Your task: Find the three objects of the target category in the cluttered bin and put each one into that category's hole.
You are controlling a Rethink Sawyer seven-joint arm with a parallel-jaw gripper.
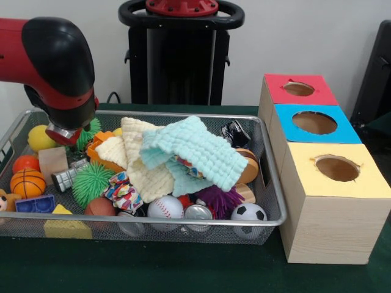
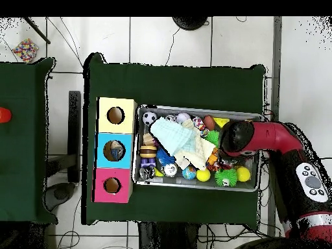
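A wire mesh bin (image 1: 183, 221) (image 2: 194, 188) is packed with toys. On top lie a mint cloth (image 1: 195, 149) (image 2: 170, 133) and a cream cloth (image 1: 143, 165). Along the front edge sit a baseball (image 1: 165, 207), a soccer ball (image 1: 248, 212) and a purple spiky ball (image 1: 221, 200). At the left end are a basketball (image 1: 27, 182), a yellow ball (image 1: 40, 138) and a green spiky ball (image 1: 91, 182). My gripper (image 1: 64, 135) hangs low over that left end, mostly hidden under the arm's black wrist (image 2: 235, 138).
Three boxes with round holes stand in a row beside the bin: yellow (image 1: 330, 195) (image 2: 115, 115), blue (image 1: 314, 123) (image 2: 115, 150), red (image 1: 298, 89) (image 2: 112, 185). A silver can (image 1: 198, 212), a wooden block (image 1: 53, 162) and a yellow block (image 1: 66, 227) also lie in the bin.
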